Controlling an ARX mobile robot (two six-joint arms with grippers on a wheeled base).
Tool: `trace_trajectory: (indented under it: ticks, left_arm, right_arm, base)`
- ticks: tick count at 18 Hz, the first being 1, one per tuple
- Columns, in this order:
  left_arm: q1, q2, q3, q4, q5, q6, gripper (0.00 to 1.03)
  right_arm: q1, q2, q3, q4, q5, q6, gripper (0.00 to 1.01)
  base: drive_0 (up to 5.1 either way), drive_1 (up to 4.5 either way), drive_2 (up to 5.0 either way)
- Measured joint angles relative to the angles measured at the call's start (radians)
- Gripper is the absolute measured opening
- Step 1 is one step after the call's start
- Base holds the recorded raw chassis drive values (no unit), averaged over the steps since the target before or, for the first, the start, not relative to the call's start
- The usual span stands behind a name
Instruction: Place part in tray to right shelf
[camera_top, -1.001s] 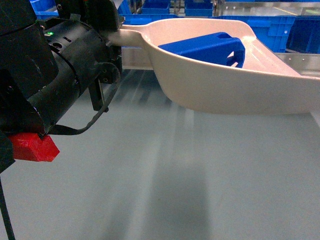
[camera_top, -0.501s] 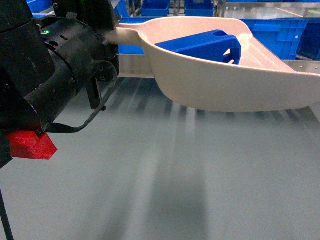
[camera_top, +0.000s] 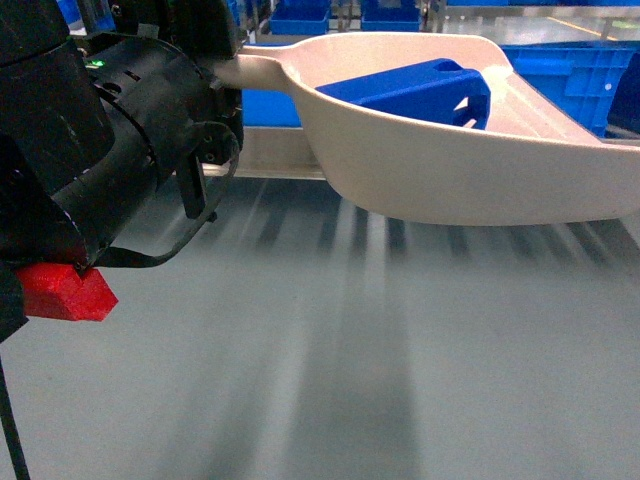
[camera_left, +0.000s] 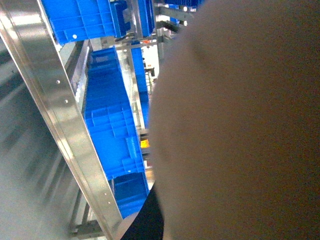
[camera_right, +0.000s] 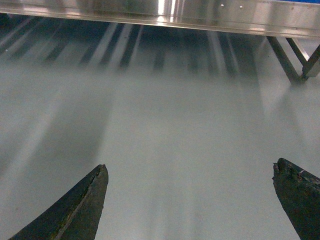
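Part (camera_top: 410, 92) lies in tray (camera_top: 450, 180); blue crates (camera_top: 560, 70) behind; shelf rail (camera_right: 165, 12) nearer now. Left claw holds tray; right claw (camera_right: 192, 205) released.

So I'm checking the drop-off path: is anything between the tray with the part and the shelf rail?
Nothing visible. The tray carrying the part hangs in open air before the rail; blue crates sit behind it.
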Motion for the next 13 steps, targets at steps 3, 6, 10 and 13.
trace_trajectory:
  ticks: [3,6,10,13]
  left_arm:
    - [0.002,0.0,0.0,-0.001,-0.003,0.0,0.13]
    - [0.002,0.0,0.0,-0.001,-0.003,0.001,0.13]
    - [0.002,0.0,0.0,0.0,-0.003,0.0,0.13]
    - [0.002,0.0,0.0,0.0,-0.003,0.0,0.13]
  right_arm:
    - [0.0,0.0,0.0,0.002,0.0,0.0,0.98]
    - [0.0,0.0,0.0,-0.001,0.0,0.0,0.98]
    - [0.0,0.0,0.0,-0.001,0.0,0.0,0.98]
    - [0.0,0.0,0.0,0.003,0.0,0.0,0.98]
  base:
    - [0.1,4.1,-4.0]
    - [0.1,4.1,-4.0]
    - [0.1,4.1,-4.0]
    - [0.1,4.1,-4.0]
